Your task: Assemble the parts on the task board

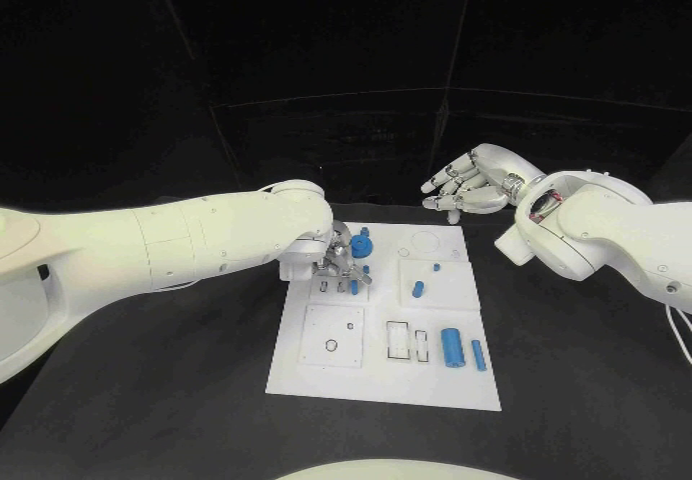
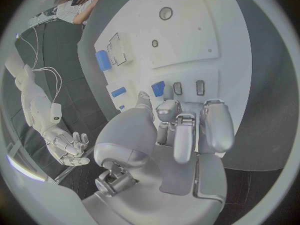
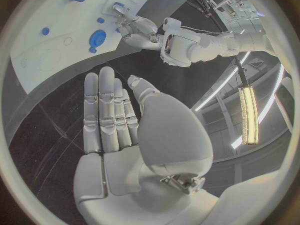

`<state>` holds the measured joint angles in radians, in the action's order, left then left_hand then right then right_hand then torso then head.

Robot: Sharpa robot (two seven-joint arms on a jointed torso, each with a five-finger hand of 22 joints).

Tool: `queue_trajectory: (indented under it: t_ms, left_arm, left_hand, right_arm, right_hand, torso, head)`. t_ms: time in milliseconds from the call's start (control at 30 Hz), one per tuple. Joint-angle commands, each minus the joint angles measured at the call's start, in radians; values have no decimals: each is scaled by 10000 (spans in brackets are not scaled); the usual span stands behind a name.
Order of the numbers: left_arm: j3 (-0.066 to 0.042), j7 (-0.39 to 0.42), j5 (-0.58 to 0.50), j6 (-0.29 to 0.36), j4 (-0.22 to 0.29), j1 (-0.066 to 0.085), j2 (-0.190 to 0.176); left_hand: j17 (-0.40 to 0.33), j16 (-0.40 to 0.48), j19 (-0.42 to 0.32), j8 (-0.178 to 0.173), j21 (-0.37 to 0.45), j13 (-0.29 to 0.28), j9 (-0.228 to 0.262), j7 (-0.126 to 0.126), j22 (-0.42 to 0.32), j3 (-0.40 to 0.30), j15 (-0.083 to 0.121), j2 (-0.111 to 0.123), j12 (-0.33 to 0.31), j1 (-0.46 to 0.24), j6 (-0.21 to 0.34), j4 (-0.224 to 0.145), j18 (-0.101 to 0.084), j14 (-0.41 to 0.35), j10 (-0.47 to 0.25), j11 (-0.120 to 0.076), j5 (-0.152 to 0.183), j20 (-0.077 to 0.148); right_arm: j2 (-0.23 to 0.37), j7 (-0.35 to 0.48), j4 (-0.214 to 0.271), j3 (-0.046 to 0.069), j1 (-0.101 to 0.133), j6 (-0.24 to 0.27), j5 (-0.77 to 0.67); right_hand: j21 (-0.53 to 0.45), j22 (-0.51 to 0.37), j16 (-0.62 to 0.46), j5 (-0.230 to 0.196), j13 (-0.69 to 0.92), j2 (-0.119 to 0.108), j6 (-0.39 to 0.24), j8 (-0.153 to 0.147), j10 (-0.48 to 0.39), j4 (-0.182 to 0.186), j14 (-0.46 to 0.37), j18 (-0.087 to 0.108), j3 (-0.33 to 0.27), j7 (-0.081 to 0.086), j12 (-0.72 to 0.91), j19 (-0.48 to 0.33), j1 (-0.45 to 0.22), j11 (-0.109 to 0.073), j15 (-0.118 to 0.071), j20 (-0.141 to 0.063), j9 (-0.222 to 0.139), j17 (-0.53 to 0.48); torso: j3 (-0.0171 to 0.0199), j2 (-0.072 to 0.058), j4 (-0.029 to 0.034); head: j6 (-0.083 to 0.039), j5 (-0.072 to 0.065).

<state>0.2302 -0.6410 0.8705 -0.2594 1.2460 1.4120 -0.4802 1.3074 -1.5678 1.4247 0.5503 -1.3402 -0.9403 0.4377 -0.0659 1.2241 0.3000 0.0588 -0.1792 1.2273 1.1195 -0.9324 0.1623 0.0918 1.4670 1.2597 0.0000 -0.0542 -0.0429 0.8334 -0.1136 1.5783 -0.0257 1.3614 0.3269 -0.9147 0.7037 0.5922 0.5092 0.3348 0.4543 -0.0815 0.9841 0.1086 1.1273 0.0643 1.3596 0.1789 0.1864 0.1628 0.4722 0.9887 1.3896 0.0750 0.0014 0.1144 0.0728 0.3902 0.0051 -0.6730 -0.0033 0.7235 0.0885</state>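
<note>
Reaching in over the white board (image 1: 329, 352), the left hand (image 1: 335, 262) is poised above a small blue part (image 2: 158, 88) at the slots near the board's far left corner; the right hand (image 1: 469, 180) hovers beyond the far edge above the tabletop (image 1: 173, 400), fingers spread, holding nothing.

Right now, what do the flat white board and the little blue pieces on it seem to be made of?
The flat white task board looks like matte plastic: even white, no glare, with neatly cut recesses. The small blue cylindrical pieces look like smooth moulded plastic, uniformly coloured with a soft sheen, though painted metal cannot be ruled out.
</note>
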Motion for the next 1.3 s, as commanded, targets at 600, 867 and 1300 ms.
queue_trajectory:
  t_ms: [600, 867, 1300]
  left_arm:
    - [-8, -62, -139, 26, -142, -83, 57]
    - [-9, -66, -448, -12, -99, -93, 57]
    - [-9, -65, -519, -26, -64, -100, 28]
  left_hand:
    - [2634, -30, 16, 218, -28, -6, 199, -7, 16, -723, 95, -321, -71, 785, 251, -507, -171, 1038, 3, -65, 37, 18]
    - [2634, -30, 5, 267, -14, 6, 271, 16, 3, -1135, 111, -401, -105, 1248, 338, -950, -167, 1038, -8, -87, 38, 31]
    - [2634, -30, 4, 303, -13, 9, 320, 3, 12, -1184, 96, -261, -121, 1104, 355, -1002, -169, 1038, 1, -70, 41, 22]
  right_arm:
    - [-29, -18, -15, 6, 25, -108, -80]
    - [-75, -94, -46, 6, 25, -200, -151]
    - [-117, -146, -79, 6, 25, -247, -181]
  right_hand:
    - [-75, -26, 65, 101, -55, -8, 57, 80, 23, 17, -118, 39, 97, -27, 12, 71, 144, -38, 11, 2, 9, 98]
    - [-77, -27, 66, 103, -58, -6, 60, 82, 23, 17, -120, 39, 100, -27, 12, 71, 148, -38, 11, 1, 9, 104]
    - [-90, -32, 61, 108, -74, -10, 75, 94, 7, 31, -147, 35, 101, -23, 5, 67, 138, -31, 17, 3, 12, 133]
  torso:
    - [10, -1, 7]
    - [7, -2, -2]
    - [6, 1, 8]
  head:
    - [57, -68]
    - [95, -67]
    - [128, -49]
